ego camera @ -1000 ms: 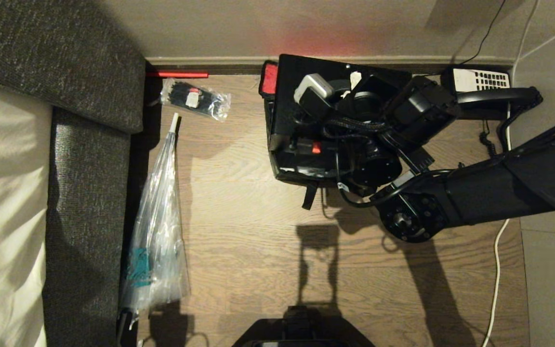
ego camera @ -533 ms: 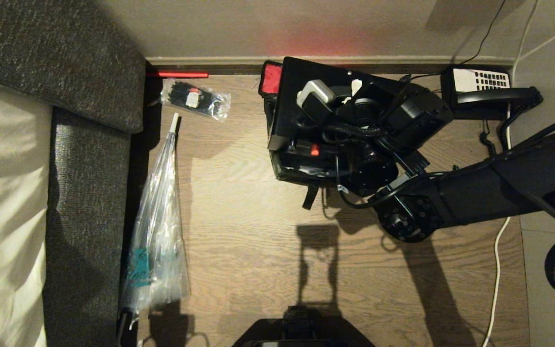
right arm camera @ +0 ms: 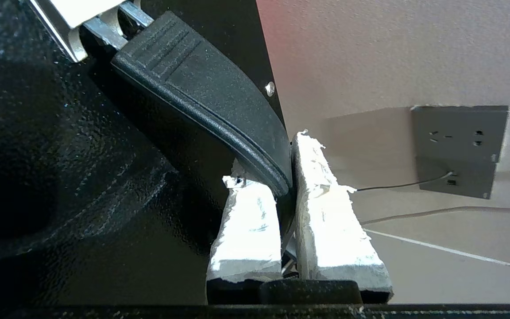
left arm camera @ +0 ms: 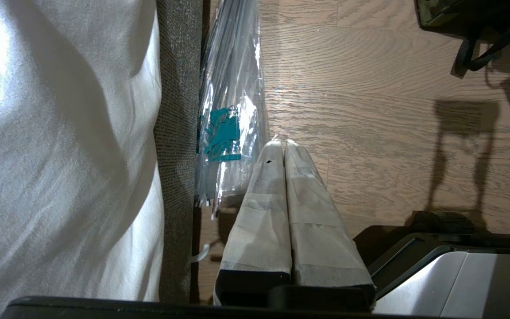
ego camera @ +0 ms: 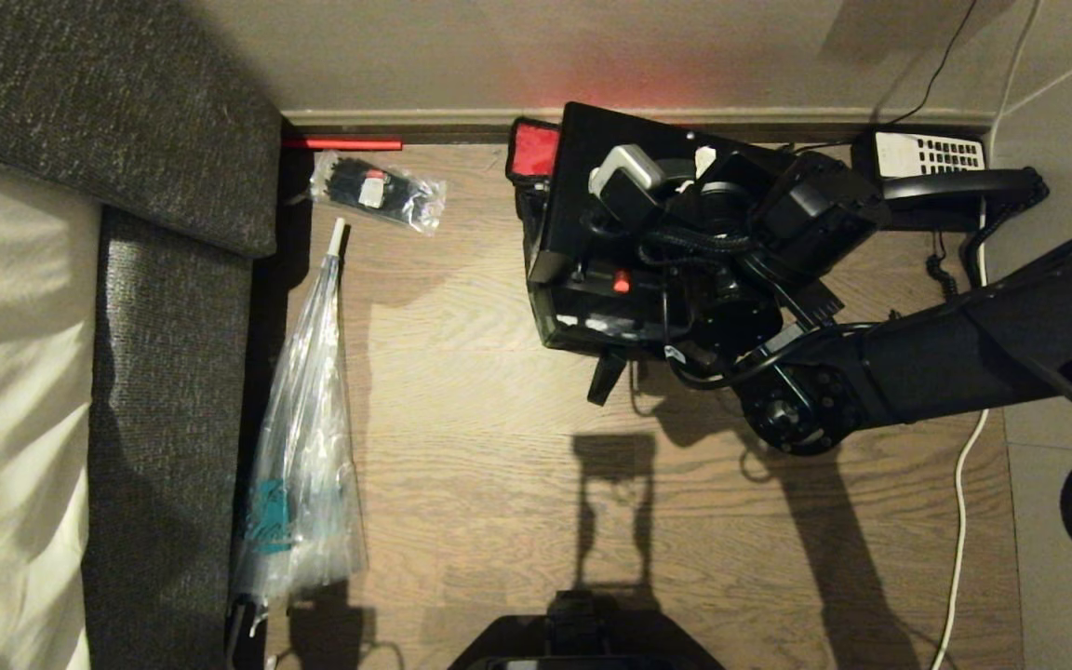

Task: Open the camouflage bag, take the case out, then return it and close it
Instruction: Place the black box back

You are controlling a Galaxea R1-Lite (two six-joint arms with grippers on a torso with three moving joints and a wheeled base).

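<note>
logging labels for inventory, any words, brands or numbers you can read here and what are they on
No text can be read in any view.
desk telephone: white keypad with dark keys, markings too small to read.
packet of black ties: white-and-red label, too small to read.
clear plastic sleeve: teal print, shapes only, not legible.
case and wall socket: no lettering visible.

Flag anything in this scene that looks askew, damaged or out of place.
The case sits crooked over the open camouflage bag, one corner out past the red inner lid, the right end effector pinching its handle. The white wrap on that end effector's fingers is frayed. A clear plastic sleeve lies along the sofa.
</note>
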